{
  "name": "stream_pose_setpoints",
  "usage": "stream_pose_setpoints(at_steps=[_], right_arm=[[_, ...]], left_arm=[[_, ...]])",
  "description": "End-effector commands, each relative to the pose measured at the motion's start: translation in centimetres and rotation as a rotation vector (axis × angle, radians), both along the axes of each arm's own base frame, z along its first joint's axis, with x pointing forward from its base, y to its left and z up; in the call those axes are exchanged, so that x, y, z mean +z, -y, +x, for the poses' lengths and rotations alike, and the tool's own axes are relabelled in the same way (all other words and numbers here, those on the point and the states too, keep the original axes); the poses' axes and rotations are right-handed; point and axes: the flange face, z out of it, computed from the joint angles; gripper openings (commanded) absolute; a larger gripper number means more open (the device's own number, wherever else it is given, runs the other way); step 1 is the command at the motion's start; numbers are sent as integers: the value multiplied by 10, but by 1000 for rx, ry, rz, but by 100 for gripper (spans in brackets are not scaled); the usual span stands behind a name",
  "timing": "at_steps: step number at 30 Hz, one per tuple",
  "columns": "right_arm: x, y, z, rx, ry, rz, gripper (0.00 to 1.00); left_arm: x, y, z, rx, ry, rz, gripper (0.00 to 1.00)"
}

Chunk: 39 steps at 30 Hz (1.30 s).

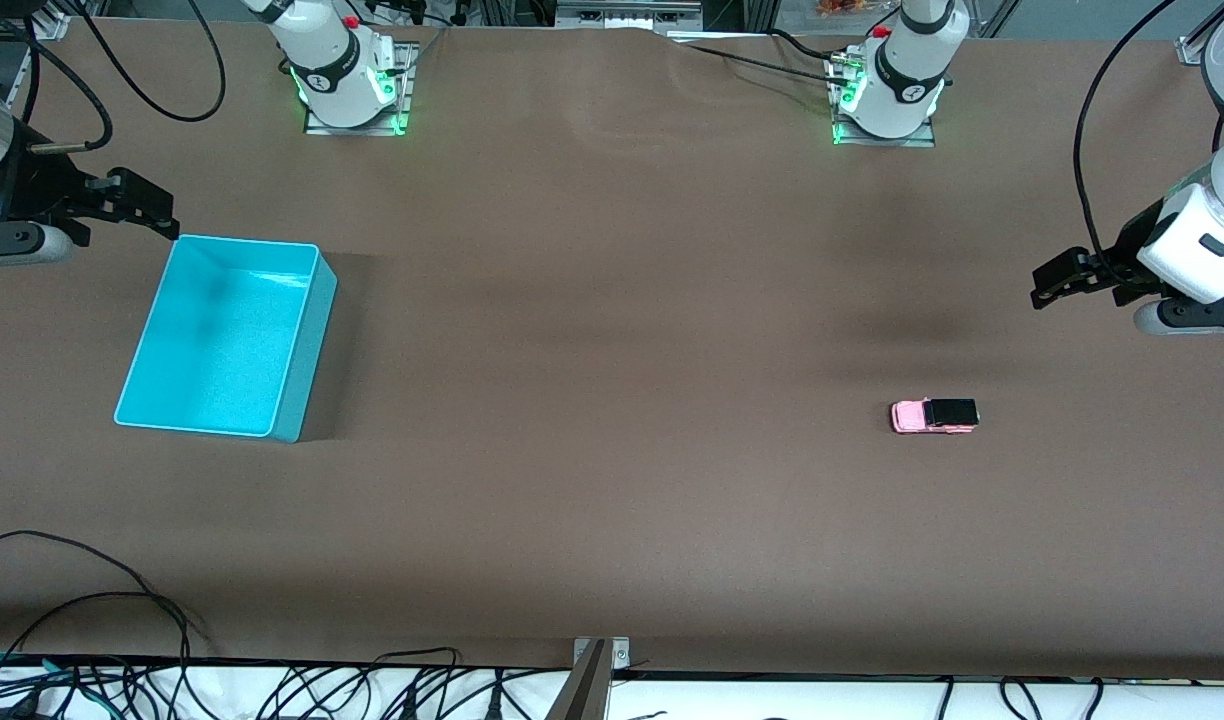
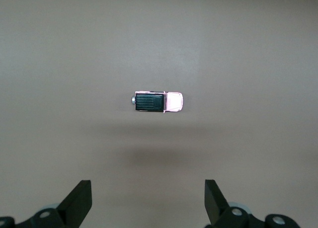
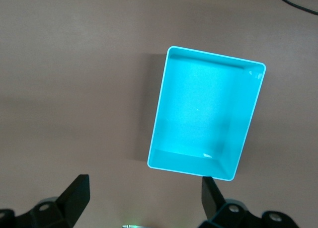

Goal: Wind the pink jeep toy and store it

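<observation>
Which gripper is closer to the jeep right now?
Left. The left gripper hangs open above the table near the jeep; the right gripper is open by the bin.

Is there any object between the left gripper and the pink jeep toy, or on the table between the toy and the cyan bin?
Nothing visible. The open left gripper hangs near the pink jeep toy, bare table between. From toy to cyan bin, only bare table shows. The open right gripper waits by the bin.

No readable text anywhere (arm-base marks illegible).
</observation>
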Motion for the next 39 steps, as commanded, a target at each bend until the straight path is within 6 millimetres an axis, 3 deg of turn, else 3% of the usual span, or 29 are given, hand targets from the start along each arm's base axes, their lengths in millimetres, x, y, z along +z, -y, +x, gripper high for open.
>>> stream_pose_setpoints(at_steps=[1, 19, 30, 39], right_arm=[[5, -1, 0, -6, 9, 9, 100], [6, 0, 0, -8, 12, 8, 100], [6, 1, 1, -8, 17, 5, 100], [4, 1, 0, -8, 5, 4, 100]], left_arm=[[4, -2, -2, -8, 7, 12, 100], [-1, 3, 8, -16, 2, 26, 100], [-37, 5, 22, 199, -47, 28, 100], [-90, 9, 36, 502, -122, 71, 100]])
